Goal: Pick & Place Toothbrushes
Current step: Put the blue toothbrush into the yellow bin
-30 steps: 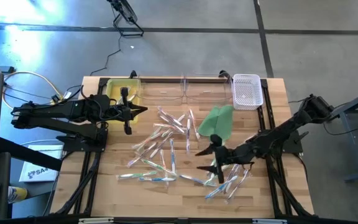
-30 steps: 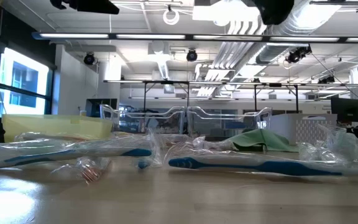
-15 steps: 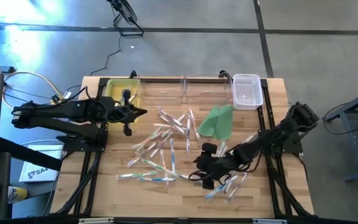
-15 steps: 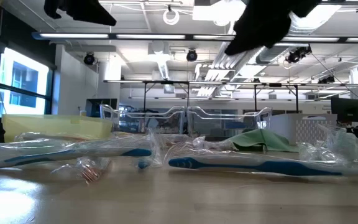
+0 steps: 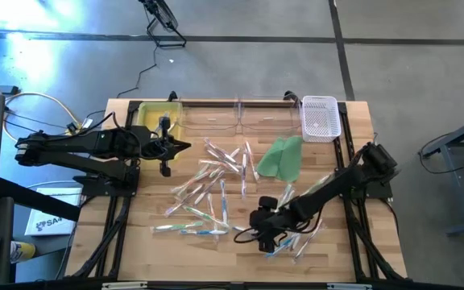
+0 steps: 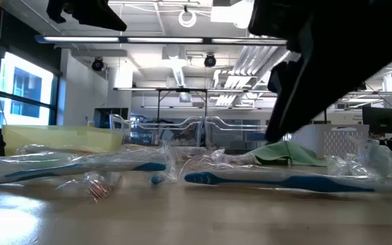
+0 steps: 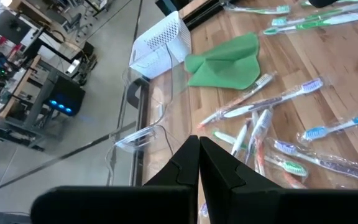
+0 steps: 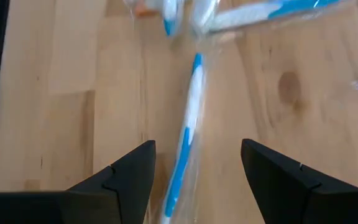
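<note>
1. Wood-grain tabletop (image 5: 135, 242) from the high view: wrapped toothbrushes (image 5: 216, 181) scattered across the middle and near edge. Right claw (image 5: 266, 236) down low at the near cluster, beside a green cloth (image 5: 280, 157) farther back. Left claw (image 5: 167, 147) waiting near the yellow bin (image 5: 153, 114), with clear bins (image 5: 240, 117) and a white basket (image 5: 321, 117) along the far edge.

2. Level with the tabletop, low view: blue-handled toothbrush (image 6: 278, 180) flat in its glossy wrapper at the front; right arm a dark mass overhead, left arm at upper left.

3. Left wrist view: fingers (image 7: 185, 168) pressed together, empty, looking over the clear bins toward the cloth and more brushes.

4. Right wrist view: fingers (image 8: 129, 171) spread wide, straddling one blue-and-white toothbrush (image 8: 188, 124) lying lengthwise between them, not yet touched.

5. Advice for this step: better centred over the handle's middle, lowered until both tips reach the wood, then closed slowly so the slippery wrapper cannot squirt out; worth avoiding the neighbouring wrappers.
</note>
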### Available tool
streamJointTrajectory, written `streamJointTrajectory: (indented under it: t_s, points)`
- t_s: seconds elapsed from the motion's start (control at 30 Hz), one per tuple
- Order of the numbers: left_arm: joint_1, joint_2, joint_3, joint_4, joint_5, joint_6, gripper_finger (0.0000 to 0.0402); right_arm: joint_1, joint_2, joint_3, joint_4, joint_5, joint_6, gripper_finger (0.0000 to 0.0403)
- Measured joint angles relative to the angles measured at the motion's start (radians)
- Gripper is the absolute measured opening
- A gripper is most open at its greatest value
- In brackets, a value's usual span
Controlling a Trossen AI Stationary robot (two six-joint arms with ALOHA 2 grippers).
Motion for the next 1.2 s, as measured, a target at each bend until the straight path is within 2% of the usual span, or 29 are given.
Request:
streamJointTrajectory:
  t_s: [0.73,0.93,1.07,1.2]
  points:
    - [0.0,0.0,0.0,-0.014,0.002,0.0,0.0007,0.042,0.065,-0.002,-0.055,-0.016,0.066,0.0231]
    - [0.0,0.0,0.0,-0.022,0.002,0.0,0.0007,0.053,0.082,0.001,-0.071,0.029,0.095,0.0227]
    - [0.0,0.0,0.0,-0.022,0.002,0.0,0.0007,0.052,0.083,0.0,-0.071,0.045,0.101,0.0192]
    - [0.0,0.0,0.0,-0.022,0.0,0.0,0.0007,0.05,0.084,-0.002,-0.072,0.051,0.101,0.0131]
